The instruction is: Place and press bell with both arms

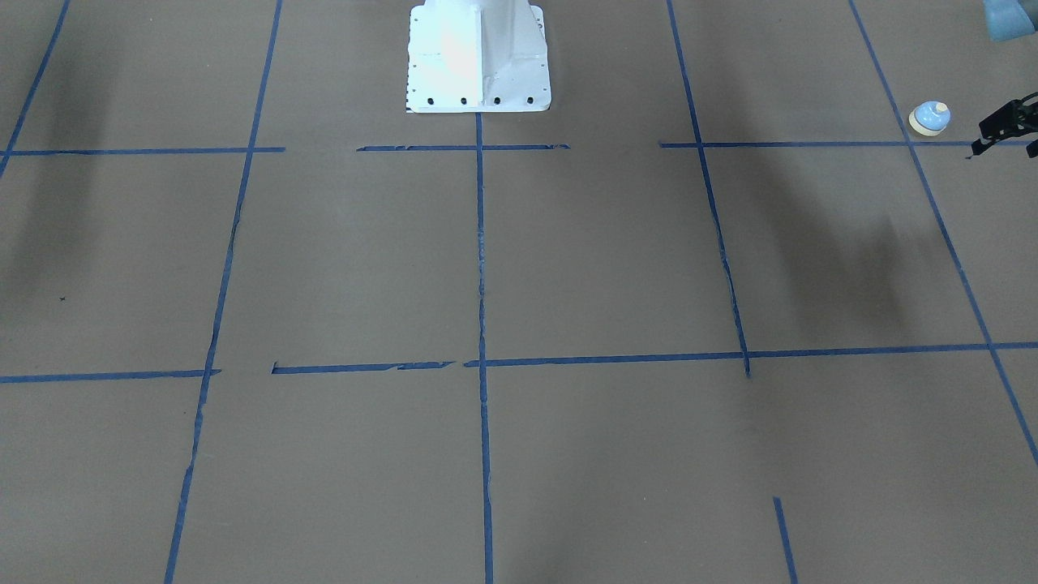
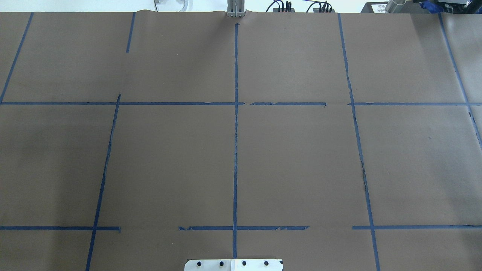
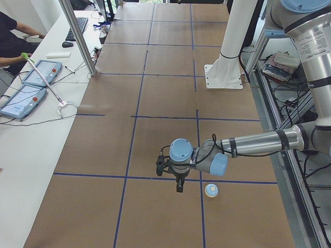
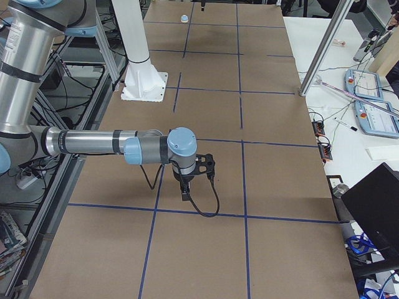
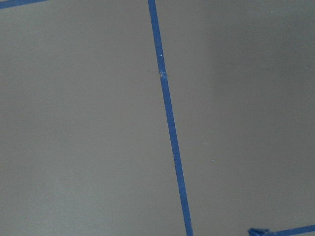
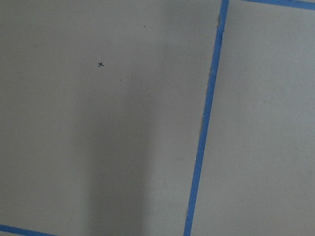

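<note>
1. The left gripper (image 1: 1005, 130) shows as a black frame jutting in at the 3 o'clock edge of the front-facing view. In the left side view (image 3: 179, 185) it points straight down at the table (image 2: 169, 158), close to a blue tape line (image 3: 129, 177). I cannot tell from either view whether its fingers are apart or together.
2. The bell (image 1: 929, 118) stands upright on the table with its cream button on top, by a crossing of two tape lines. It is at about 9 o'clock of the left gripper in the front-facing view, near but not touching. In the left side view the bell (image 3: 211, 190) lies at about 4 o'clock of that gripper. In the right side view it is only a pale dot (image 4: 184, 18) at the far end of the table.
3. The right gripper (image 4: 186, 194) shows in the right side view alone, pointing down – its finger state cannot be told. A black cable (image 4: 209, 208) loops beneath it.
4. The left arm (image 3: 258, 142) reaches out low and nearly level over the table, its blue-capped wrist turned downward. The right arm (image 4: 87, 142) has the same pose – forearm level, wrist bent down.
5. The overhead view takes in the brown table, the tape grid and the foot plate of the white pedestal (image 2: 233, 264). The pedestal also shows in the front-facing view (image 1: 478, 57). Each wrist view shows only brown surface and tape, and the right one also has a small cross mark (image 6: 101, 64).
</note>
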You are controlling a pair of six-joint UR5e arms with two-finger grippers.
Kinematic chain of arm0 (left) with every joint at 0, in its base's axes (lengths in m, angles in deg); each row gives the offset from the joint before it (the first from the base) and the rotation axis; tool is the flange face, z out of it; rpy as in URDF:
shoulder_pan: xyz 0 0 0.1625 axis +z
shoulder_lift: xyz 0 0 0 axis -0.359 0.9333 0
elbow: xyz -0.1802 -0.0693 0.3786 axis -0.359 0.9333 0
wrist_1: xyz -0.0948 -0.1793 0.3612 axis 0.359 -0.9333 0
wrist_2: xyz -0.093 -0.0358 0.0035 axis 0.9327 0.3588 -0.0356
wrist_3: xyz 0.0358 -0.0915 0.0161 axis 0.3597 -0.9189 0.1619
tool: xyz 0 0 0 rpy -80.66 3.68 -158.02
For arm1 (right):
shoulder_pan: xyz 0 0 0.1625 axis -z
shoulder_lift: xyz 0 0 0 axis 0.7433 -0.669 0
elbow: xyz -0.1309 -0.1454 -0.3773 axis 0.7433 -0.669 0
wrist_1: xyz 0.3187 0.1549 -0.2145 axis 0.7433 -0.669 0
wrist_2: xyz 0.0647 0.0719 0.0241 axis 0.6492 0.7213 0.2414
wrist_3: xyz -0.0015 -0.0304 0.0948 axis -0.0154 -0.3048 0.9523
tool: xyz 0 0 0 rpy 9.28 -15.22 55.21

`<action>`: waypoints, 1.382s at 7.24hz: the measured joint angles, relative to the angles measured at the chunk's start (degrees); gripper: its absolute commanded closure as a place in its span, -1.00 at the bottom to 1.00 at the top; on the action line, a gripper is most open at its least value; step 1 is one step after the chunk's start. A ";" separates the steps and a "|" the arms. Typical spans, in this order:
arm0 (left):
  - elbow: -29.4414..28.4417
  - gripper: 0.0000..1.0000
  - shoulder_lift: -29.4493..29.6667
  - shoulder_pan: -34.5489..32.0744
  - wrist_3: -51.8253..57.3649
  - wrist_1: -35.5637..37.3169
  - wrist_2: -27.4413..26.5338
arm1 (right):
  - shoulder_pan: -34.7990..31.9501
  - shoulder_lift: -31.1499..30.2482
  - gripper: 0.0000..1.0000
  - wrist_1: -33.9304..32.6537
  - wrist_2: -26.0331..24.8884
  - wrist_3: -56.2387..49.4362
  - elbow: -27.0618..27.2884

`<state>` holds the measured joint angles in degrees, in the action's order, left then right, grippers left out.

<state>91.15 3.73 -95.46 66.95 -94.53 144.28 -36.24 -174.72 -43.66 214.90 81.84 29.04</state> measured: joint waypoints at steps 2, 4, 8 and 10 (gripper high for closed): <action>-3.18 -1.00 -3.93 5.23 -9.63 -11.55 -0.04 | 0.10 0.01 -1.00 -0.03 0.17 0.09 -0.04; -4.85 -1.00 -7.07 9.80 -16.84 -18.67 -0.10 | 0.17 0.01 -1.00 -0.06 1.84 0.07 -0.09; -9.31 -1.00 -8.37 15.21 -18.45 -23.97 -0.07 | 0.23 0.00 -1.00 -0.12 2.83 0.20 -0.18; -9.85 -1.00 -8.30 17.41 -18.65 -24.64 -0.02 | 0.23 -0.04 -1.00 -0.21 2.87 0.28 -0.18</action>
<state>81.29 -4.58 -78.06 48.30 -119.16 144.25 -36.01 -174.76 -43.87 217.77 82.12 28.86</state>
